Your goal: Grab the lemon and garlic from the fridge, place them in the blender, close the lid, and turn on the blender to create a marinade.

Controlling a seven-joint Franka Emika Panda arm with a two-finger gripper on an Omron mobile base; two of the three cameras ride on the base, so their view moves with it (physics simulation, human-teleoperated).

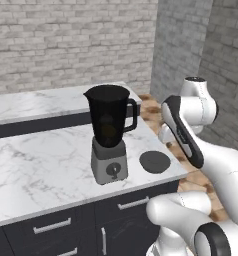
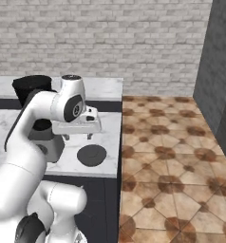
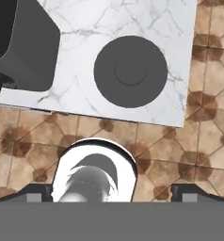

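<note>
End effector [image 2: 77, 137] open, empty, pointing down above lid [image 2: 91, 155]. Lid flat on counter [image 1: 36, 170] near its rt corner, just beside blender [image 1: 109, 133]. Jar uncovered, w/ yellowish thing inside. Tiled floor [image 2: 172, 156] past counter edge.

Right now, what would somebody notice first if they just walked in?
Probably the tall black blender standing on the white marble counter, something yellowish showing through its jar. Next, the flat round lid lying beside it near the counter's corner. The big white robot arm's open tool hangs above that lid.
</note>
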